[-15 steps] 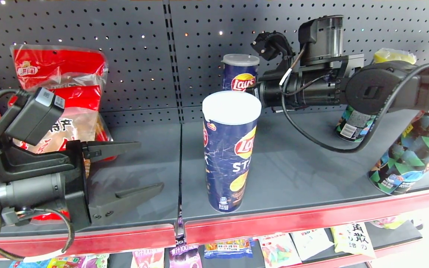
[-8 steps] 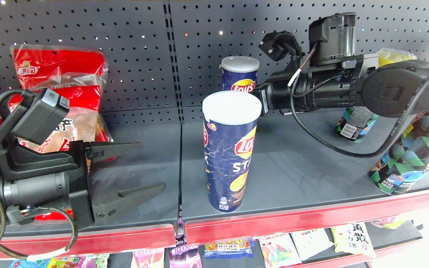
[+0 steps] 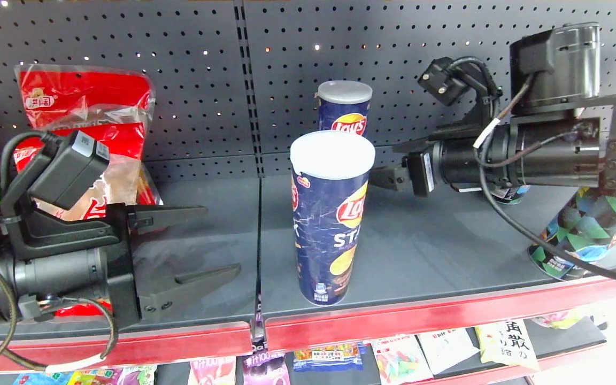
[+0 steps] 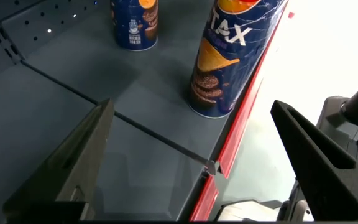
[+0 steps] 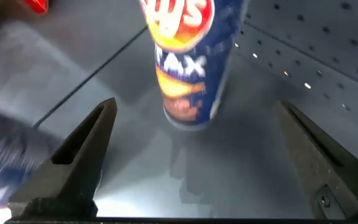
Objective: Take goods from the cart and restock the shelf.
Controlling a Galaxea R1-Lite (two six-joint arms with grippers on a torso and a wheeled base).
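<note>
Two blue chip cans stand upright on the grey shelf (image 3: 425, 251). The front chip can (image 3: 332, 214) is near the shelf's edge, and the rear chip can (image 3: 344, 107) is by the pegboard. My right gripper (image 3: 385, 163) is open, to the right of both cans and touching neither. In the right wrist view the rear chip can (image 5: 188, 62) stands beyond the open right gripper (image 5: 196, 106). My left gripper (image 3: 217, 243) is open and empty over the shelf, left of the front can. The left wrist view has the open left gripper (image 4: 192, 106), the front chip can (image 4: 229, 56) and the rear chip can (image 4: 134, 22).
A red snack bag (image 3: 89, 139) leans on the pegboard behind my left arm. A patterned can (image 3: 591, 224) stands at the shelf's right, and another (image 3: 506, 192) is partly hidden behind my right arm. The shelf has a red front lip (image 3: 393, 321). Snack packets (image 3: 404, 358) lie on the shelf below.
My right gripper has let go of the rear chip can and drawn back to the right. The can stays upright by the pegboard. My left gripper has barely moved.
</note>
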